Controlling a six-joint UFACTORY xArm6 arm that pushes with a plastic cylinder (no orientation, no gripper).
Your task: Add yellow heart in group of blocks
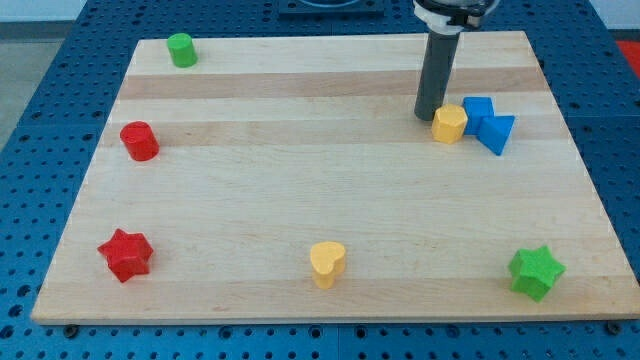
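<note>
The yellow heart lies alone near the view's bottom, at the middle of the board. A group of blocks sits at the view's upper right: a yellow hexagon-like block, a blue cube and a blue triangle, all touching. My tip rests on the board just left of the yellow hexagon block, touching or nearly touching it, far from the yellow heart.
A green cylinder stands at the top left, a red cylinder at the left, a red star at the bottom left and a green star at the bottom right. The wooden board lies on a blue perforated table.
</note>
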